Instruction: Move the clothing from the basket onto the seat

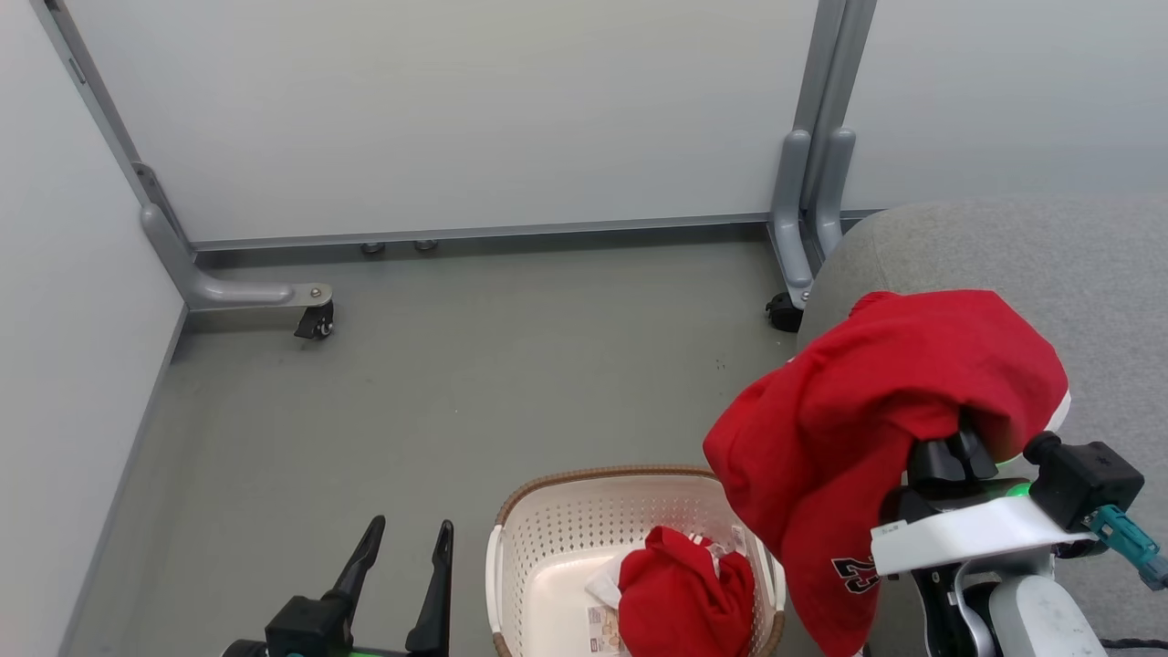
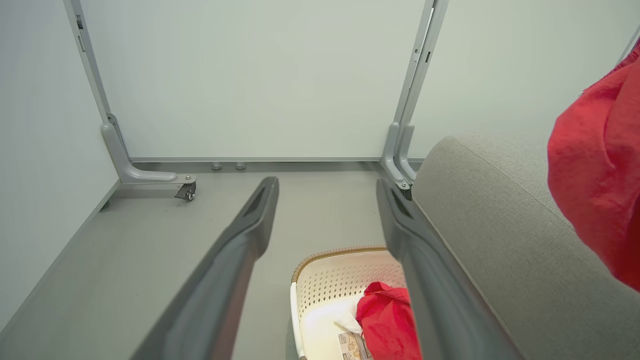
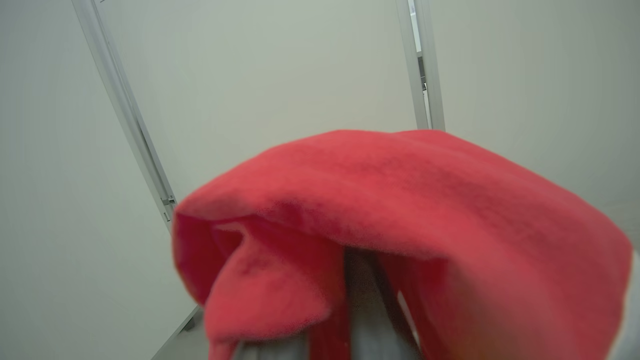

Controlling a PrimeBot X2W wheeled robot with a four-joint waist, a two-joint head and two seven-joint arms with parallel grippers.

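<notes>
About mid-task, as a judgement. One of two pieces out of the basket [image 1: 566, 520], none laid on the seat [image 1: 1049, 246] yet.

Carrying the jersey [image 1: 876, 401] in the right gripper [image 1: 952, 453]: pinched tight on a fold, fingers buried under the cloth, so the exact pinch spot is hard to tell, probably near an edge. Draped over the gripper like a hood, hanging in the air just right of the basket and overlapping the seat edge in head view. Apparently not resting on the seat. Printed 23 on the lower hanging flap, upside down. In right wrist view, red cloth close over the fingers, against a pale wall [image 3: 300, 75].

Left to move: the other red garment [image 1: 684, 598], bunched in the right half of the basket, white trim showing, next to a paper label [image 1: 604, 630]. Basket on the floor [image 1: 438, 383], just beside the seat corner.

Left gripper [image 1: 410, 531] spread wide, holding nothing, low and left of the basket, apart from both pieces.

Remaining, by estimate: swing the jersey over the seat, release, then reach into the basket for the other one and repeat. Minor risk of the hanging flap catching the basket rim on the way across.
</notes>
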